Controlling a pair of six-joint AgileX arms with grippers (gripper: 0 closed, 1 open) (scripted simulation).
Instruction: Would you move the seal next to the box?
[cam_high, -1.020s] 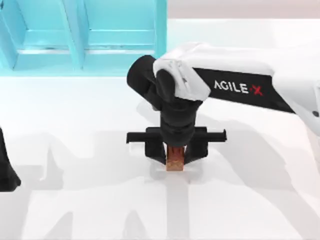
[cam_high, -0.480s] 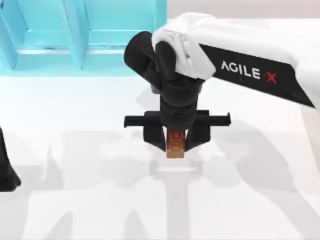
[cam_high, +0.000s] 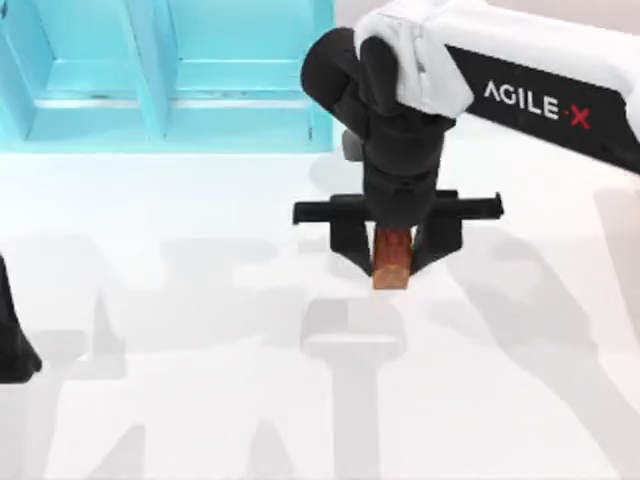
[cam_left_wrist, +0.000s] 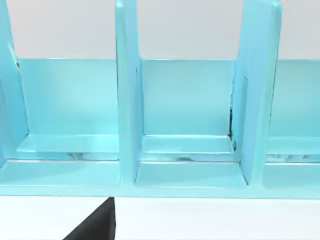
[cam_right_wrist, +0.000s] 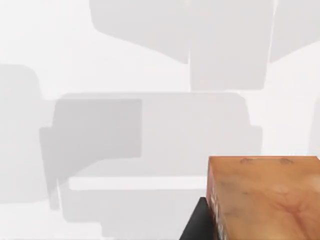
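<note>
The seal (cam_high: 394, 262) is a small reddish-brown block, held upright between the black fingers of my right gripper (cam_high: 396, 262), which is shut on it. It hangs above the white table, clear of its own shadow (cam_high: 352, 335). The right wrist view has the seal (cam_right_wrist: 265, 197) close up over the bare tabletop. The box (cam_high: 170, 75) is a turquoise open-fronted unit with dividers at the back left; its near right corner (cam_high: 320, 135) lies a little left of and behind the gripper. In the left wrist view the box (cam_left_wrist: 190, 130) shows its compartments.
My left arm (cam_high: 12, 335) is parked at the table's left edge. White tabletop stretches in front of the box (cam_high: 150, 220) and to its right (cam_high: 520, 300).
The right gripper has lifted the seal off the table and carried it to the right and toward the back, nearer the box's right corner. The left arm has stayed still.
</note>
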